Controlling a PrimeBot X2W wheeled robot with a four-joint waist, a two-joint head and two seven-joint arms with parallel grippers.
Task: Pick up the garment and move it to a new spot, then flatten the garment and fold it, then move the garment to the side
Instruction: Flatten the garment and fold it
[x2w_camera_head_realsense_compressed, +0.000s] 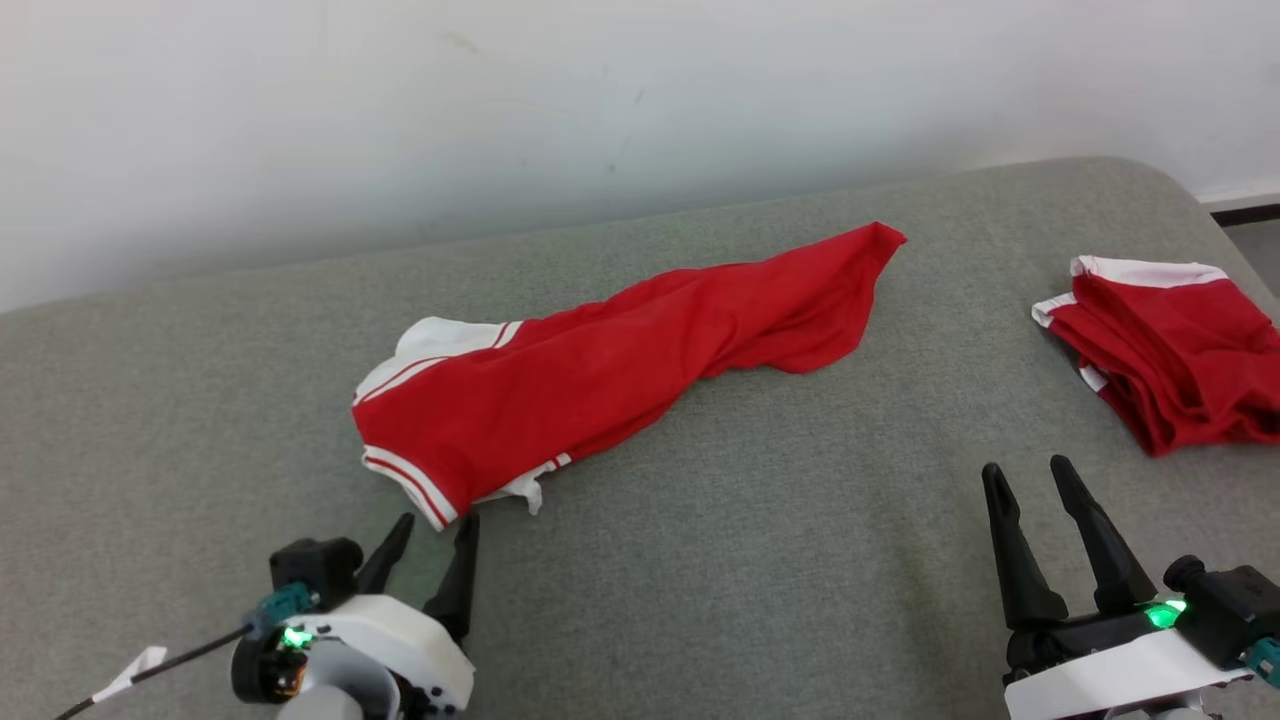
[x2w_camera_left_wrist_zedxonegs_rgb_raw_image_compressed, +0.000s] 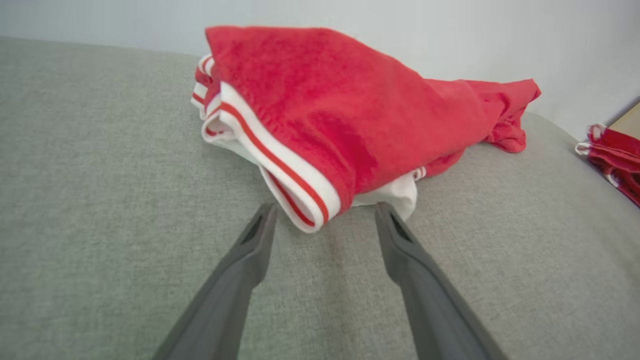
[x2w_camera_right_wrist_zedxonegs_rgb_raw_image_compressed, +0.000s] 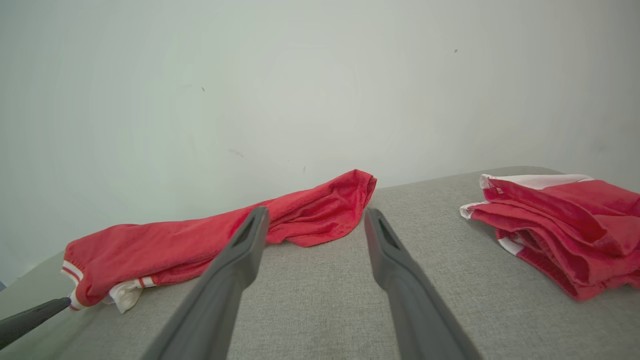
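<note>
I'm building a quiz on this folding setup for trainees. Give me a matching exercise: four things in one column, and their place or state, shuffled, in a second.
Things
1. long red garment
2. folded red garment
3. left gripper
4. right gripper

Places or states
A. open, over bare grey cushion, apart from both garments
B. at the right edge of the head view
C. open, fingertips at the corner of a white striped hem
D. rumpled, stretched across the middle

Pairs: 1-D, 2-B, 3-C, 4-A
</note>
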